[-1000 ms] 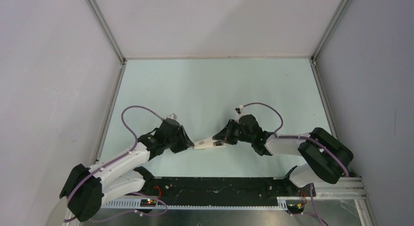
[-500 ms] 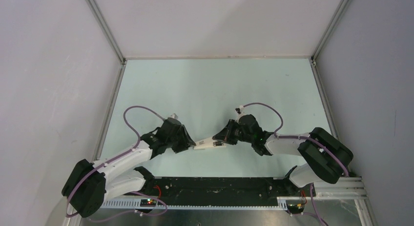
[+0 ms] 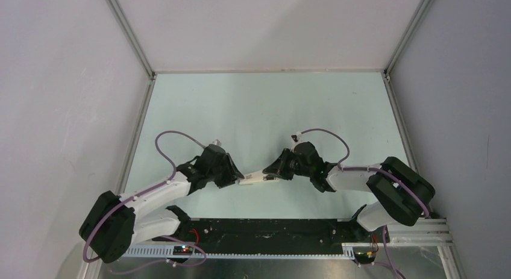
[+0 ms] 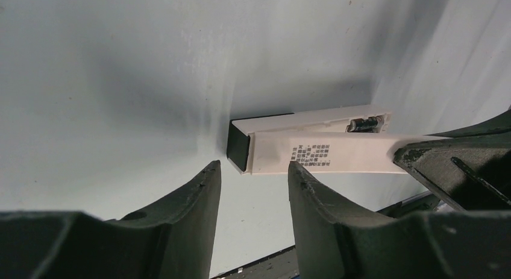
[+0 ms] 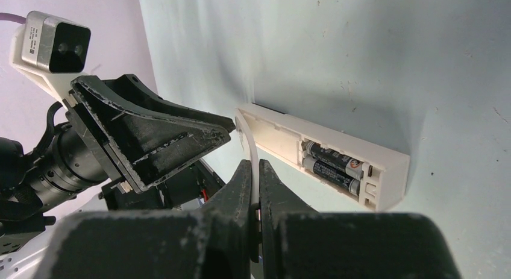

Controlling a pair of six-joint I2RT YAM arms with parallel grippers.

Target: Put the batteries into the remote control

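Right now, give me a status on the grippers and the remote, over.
Status: left gripper open, just short of the remote. Right gripper shut on the battery cover, not yet fitted. Both batteries seated, bay open. No obstruction seen.

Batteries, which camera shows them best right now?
The right wrist view: both batteries lie side by side in the open remote, clearly lit. The left wrist view shows only one end past the cover; the top view gives just a dark speck on the remote.
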